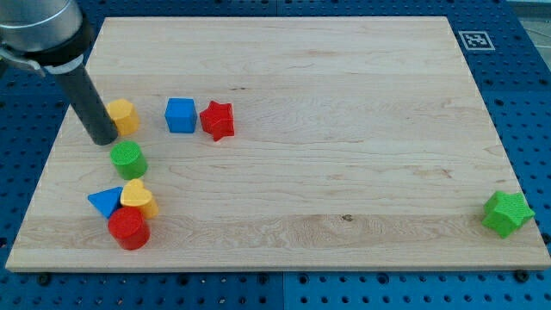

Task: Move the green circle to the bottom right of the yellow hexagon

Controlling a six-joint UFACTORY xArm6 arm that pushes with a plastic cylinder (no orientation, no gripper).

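Closest to the camera, at the lower left of the frame, sits a small cluster, though the biggest thing in view is the wooden board [344, 172], which fills nearly the whole picture and rests on a blue perforated table [534, 103]. Next in size is the dark rod coming down from the upper left corner; my tip [103, 140] rests on the board just left of the yellow hexagon [125, 114] and just above and to the left of the green circle [128, 160]. There is no pincer on this arm, only the rod, so nothing opens or closes.

Among the blocks, the green star [507, 213] lies alone at the lower right edge. A blue cube [181, 114] and a red star [218, 120] stand side by side to the right of the hexagon. The cluster near the bottom holds a red circle [129, 228], a yellow heart [137, 197] and a blue triangle [106, 201], close together.

The green circle lies directly below the hexagon, near it but apart. I judge the push is only beginning. The next move calls for bringing the tip to the circle's left side and nudging it a little rightward, so that it ends below and right of the hexagon without knocking the hexagon itself.
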